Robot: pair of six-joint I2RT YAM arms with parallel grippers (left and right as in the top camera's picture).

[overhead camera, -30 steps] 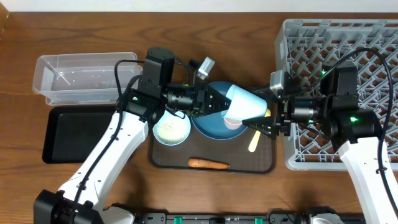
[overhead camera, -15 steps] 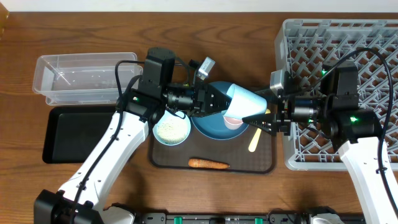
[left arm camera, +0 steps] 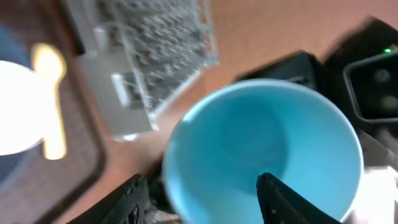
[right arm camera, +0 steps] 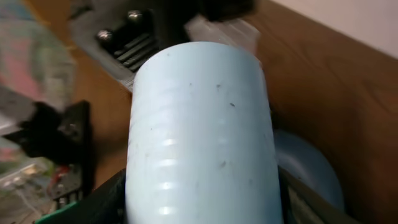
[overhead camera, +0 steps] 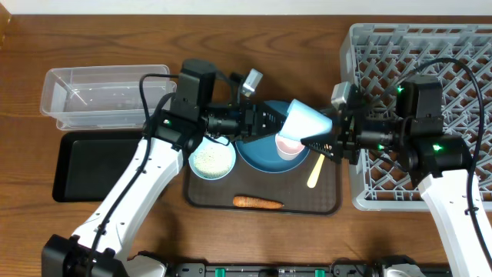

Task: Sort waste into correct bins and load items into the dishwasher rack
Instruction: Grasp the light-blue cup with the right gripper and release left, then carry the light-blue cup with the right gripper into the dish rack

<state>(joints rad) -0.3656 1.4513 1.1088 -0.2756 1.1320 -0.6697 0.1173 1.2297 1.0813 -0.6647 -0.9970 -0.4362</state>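
Light-blue cup (overhead camera: 307, 121) is held tilted in the air between the two grippers. Its mouth faces the left gripper (left arm camera: 204, 194) and its base faces the right gripper (right arm camera: 205, 198). The right jaws are clamped on the cup's outer wall, one finger on each side. The left jaws stand apart, with one finger inside the cup's mouth and the other outside the rim. Both wrists run level and face each other. Below the jaws sit the dark-blue bowl (overhead camera: 257, 155) and the pink cup (overhead camera: 288, 146).
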